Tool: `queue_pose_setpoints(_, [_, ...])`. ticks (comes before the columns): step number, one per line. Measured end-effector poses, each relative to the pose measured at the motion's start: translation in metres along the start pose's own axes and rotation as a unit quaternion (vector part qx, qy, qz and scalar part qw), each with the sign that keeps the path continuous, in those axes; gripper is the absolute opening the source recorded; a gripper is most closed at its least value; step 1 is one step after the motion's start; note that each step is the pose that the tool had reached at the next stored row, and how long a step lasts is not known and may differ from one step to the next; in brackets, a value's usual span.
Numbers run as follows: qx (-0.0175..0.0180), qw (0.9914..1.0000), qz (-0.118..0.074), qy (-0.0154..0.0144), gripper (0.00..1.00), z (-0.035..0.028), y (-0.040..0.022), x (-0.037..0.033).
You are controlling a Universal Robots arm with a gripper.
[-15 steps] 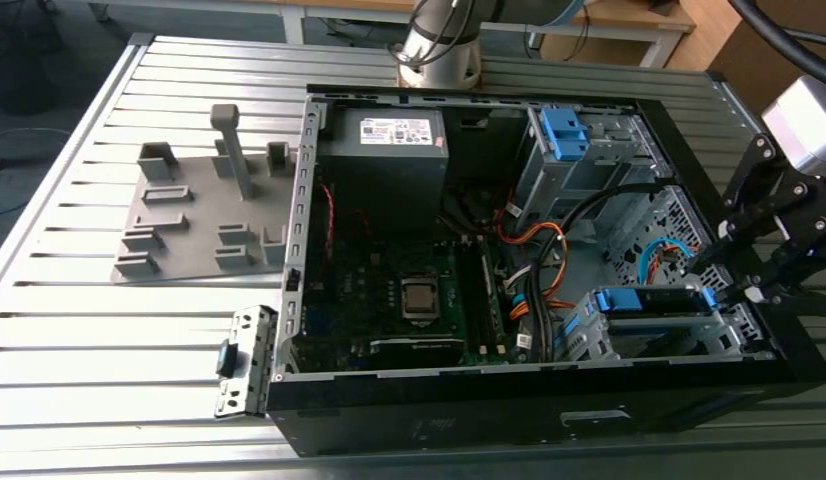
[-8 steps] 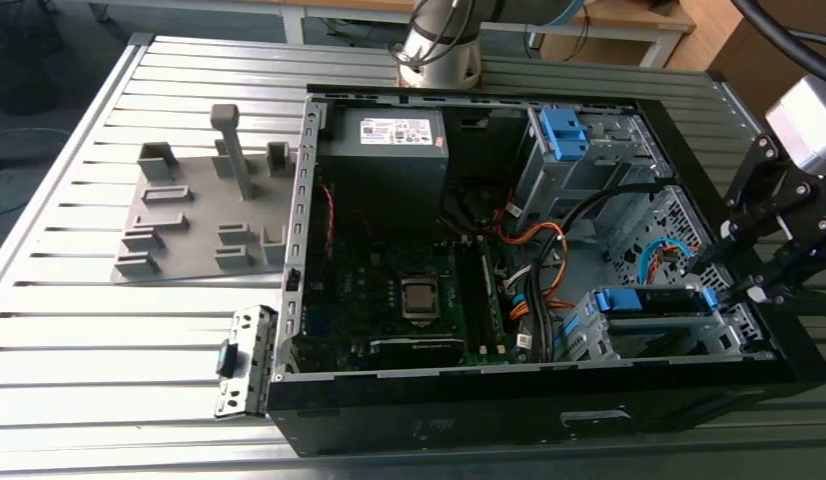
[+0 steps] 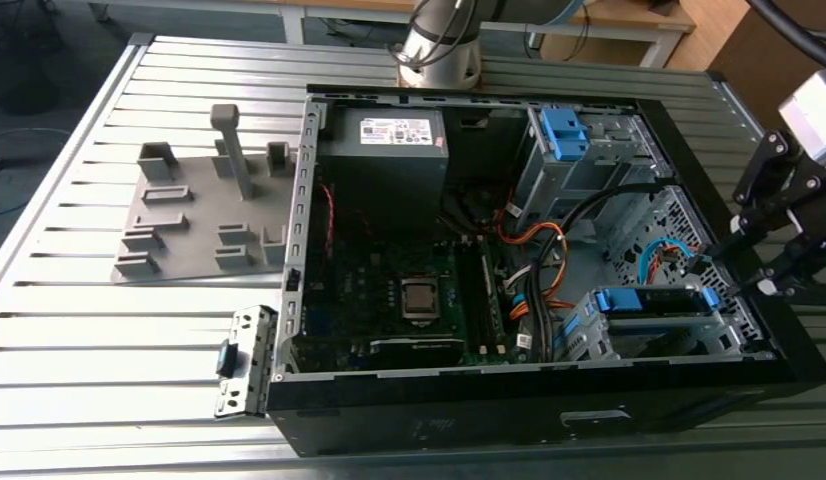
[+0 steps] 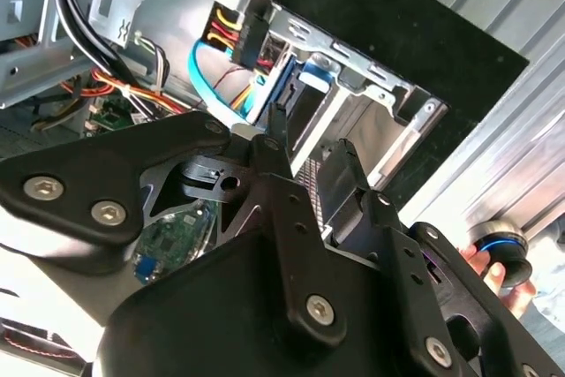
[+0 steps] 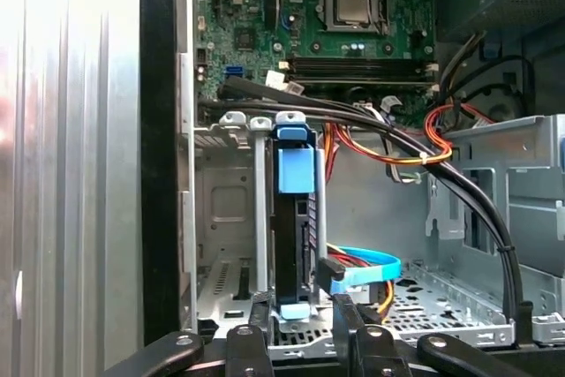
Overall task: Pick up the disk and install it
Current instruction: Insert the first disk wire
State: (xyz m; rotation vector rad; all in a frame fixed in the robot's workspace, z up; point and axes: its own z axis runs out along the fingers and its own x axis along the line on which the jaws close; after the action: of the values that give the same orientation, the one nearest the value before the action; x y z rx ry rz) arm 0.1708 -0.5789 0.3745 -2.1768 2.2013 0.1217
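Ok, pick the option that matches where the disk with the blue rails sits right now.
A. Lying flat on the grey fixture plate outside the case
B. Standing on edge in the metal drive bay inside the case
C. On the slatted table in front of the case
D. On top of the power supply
B: in the first wrist view the disk stands on edge in the metal drive bay, with the gripper right at its near end.

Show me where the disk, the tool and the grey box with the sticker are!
disk (image 5: 294, 218): first wrist view, its dark edge.
tool (image 3: 749, 268): exterior view, between its fingertips.
grey box (image 3: 386, 165): exterior view, its top face.
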Motion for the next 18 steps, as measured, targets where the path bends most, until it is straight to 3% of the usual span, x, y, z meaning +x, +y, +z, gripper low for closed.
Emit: queue_pose_setpoints(18, [0.0,1.0,0.0,0.0019,0.41,0.0032,-0.0072,-0.0243])
